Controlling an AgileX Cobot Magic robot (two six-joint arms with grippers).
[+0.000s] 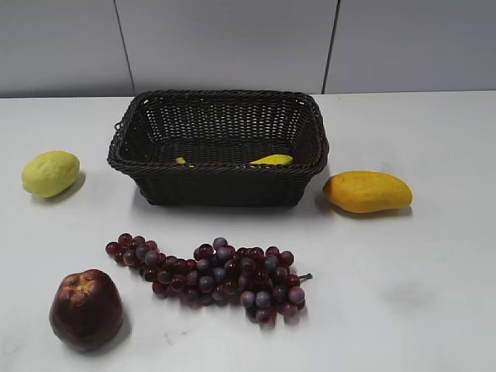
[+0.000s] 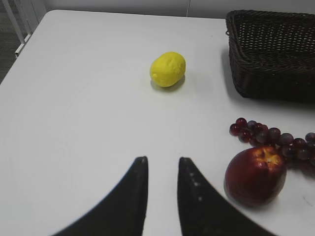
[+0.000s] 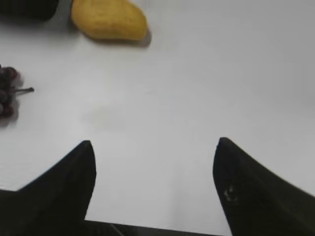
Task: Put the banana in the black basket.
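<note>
The banana [image 1: 273, 160] lies inside the black basket [image 1: 225, 186] at the back middle of the table. Only two yellow bits of it show above the basket's near wall. Part of the basket also shows in the left wrist view [image 2: 270, 54]. Neither gripper shows in the exterior view. My left gripper [image 2: 161, 160] hangs over bare table with a narrow gap between its fingers and nothing in it. My right gripper [image 3: 152, 142] is wide open and empty over bare table, far from the basket.
A lemon [image 1: 50, 173] lies left of the basket and a mango [image 1: 367, 191] lies right of it. Dark red grapes [image 1: 213, 275] and a dark red apple [image 1: 86, 308] lie in front. The apple [image 2: 255, 175] sits just right of my left gripper.
</note>
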